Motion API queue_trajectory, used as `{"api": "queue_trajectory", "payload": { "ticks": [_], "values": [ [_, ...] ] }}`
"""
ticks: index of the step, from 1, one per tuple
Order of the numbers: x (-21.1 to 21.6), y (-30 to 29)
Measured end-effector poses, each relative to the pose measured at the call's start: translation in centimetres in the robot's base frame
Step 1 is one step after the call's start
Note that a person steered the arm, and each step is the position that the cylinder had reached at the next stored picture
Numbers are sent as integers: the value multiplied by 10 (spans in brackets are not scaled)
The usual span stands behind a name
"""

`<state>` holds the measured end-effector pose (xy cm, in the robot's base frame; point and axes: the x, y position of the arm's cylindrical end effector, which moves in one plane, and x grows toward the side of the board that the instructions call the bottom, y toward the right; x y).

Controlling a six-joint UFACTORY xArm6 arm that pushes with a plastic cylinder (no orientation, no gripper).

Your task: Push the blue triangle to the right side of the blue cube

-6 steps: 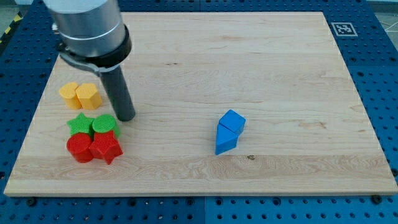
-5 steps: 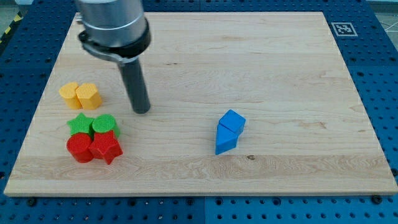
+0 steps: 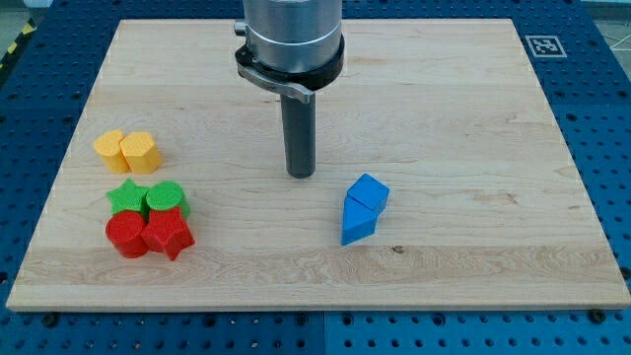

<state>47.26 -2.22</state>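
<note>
Nearest the view's bottom on the light wooden board (image 3: 473, 266), a red cylinder block (image 3: 125, 236) and a red star block (image 3: 168, 235) sit touching. At their upper edge are a green star block (image 3: 125, 197) and a green cylinder block (image 3: 166, 197). Right of centre, the blue triangle block (image 3: 357, 224) touches the blue cube block (image 3: 369, 191) from below-left. My tip (image 3: 301, 174), a bare dark rod with no claw, stands near the cube's upper left, apart from it. Farther up left, two yellow blocks (image 3: 128, 151) touch.

My tip (image 3: 301, 175) sits near the blue cube (image 3: 370, 190), upper left.
</note>
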Motion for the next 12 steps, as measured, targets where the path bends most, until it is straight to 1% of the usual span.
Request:
{"api": "queue_trajectory", "payload": {
  "ticks": [1,3,4,5,6,7,9,10,11,12],
  "values": [
    [3,-1],
    [37,4],
    [72,5],
    [101,22],
    [103,64],
    [103,72],
    [103,71],
    [103,84],
    [103,83],
    [103,70]
  ]
}}
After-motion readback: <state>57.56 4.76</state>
